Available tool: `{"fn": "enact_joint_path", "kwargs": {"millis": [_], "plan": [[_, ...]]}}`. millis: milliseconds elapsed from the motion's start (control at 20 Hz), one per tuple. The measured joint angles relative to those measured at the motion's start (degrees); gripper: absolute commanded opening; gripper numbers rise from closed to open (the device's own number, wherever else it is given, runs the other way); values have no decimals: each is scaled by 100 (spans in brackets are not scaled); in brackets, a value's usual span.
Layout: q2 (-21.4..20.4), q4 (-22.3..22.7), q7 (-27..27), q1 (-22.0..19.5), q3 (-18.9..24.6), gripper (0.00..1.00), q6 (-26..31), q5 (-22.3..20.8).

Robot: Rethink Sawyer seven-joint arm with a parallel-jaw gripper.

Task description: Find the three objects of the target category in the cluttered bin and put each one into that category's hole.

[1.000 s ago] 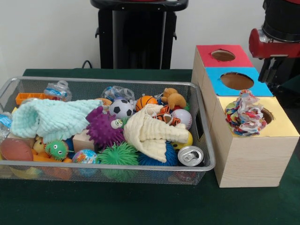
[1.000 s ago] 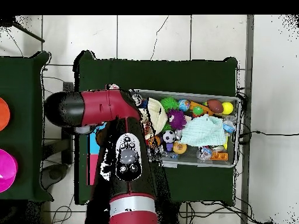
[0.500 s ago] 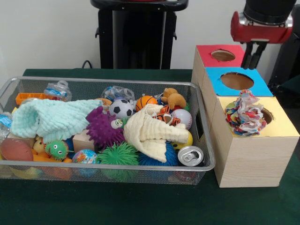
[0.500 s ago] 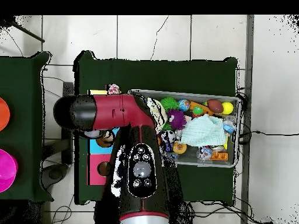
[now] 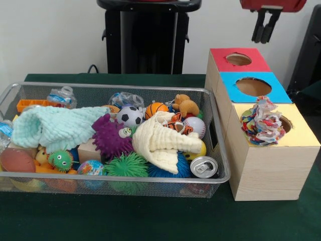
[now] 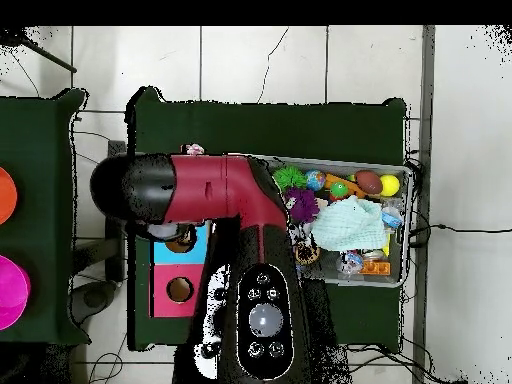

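While patchwork bundle [image 5: 262, 122] sits at yellow box's hole [image 5: 285, 123] | claw [image 5: 265, 27] high above, well apart | released, empty

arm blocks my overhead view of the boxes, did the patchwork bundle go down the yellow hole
Observer: No. In the front view the patchwork bundle sits on top of the yellow-topped box, heaped over the left side of the hole, not down in it.
Operator: ok where's the claw then, is it carrying anything
Observer: The claw is high at the front view's top edge, above the red-topped box and well clear of the bundle. Nothing hangs from it.
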Motion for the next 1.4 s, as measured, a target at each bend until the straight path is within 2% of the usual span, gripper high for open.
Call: {"fn": "enact_joint_path", "kwargs": {"millis": [200,250,850,1400], "plan": [[53,-350,0,-17,1,0,378,-28],[116,-569,0,-17,2,0,470,-57],[666,-1627,0,-18,4,0,482,-84],[1070,-2075,0,-18,4,0,483,-85]]}}
